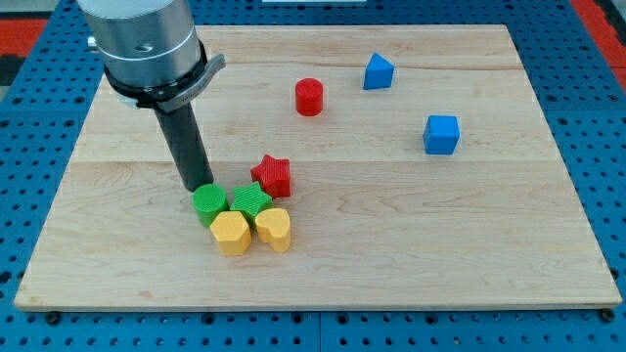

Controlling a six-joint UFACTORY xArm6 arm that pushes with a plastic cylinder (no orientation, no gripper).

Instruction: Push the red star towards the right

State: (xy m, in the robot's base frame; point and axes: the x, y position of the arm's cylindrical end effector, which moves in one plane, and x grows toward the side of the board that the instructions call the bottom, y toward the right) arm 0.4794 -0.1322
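Tip-wise, my tip (197, 188) is parked touching the green round block (208, 203), left of the red star (272, 174); no jaws exist to open or close. Star looks light, rigid and slidey, so it's probably best pushed on its left face.

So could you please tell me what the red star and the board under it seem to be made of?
The red star looks like matte plastic, possibly 3D-printed: its sides show fine ridges. The board looks like pale unvarnished wood, with visible grain and plank seams.

My tip (197, 188) sits left of the red star (273, 175), touching the green cylinder (208, 203).
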